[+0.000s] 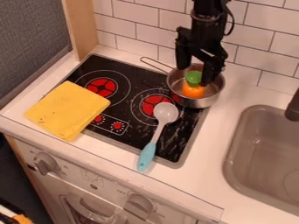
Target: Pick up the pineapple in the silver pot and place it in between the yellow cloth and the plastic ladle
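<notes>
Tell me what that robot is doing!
The black robot arm has its open claw down at the toy pineapple, which is in the silver pot. Its job is to put the pineapple between the yellow cloth and the ladle. Those two lie apart, each partly on the stove.

arm (205, 19) cut off, top | sink (232, 153), faucet (293, 108) cut off, right | oven markings (92, 176) too small

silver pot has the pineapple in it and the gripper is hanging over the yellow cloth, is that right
Not quite: in the camera view the gripper is down over the silver pot, well away from the yellow cloth. The pineapple is in the pot, as you say.
</notes>
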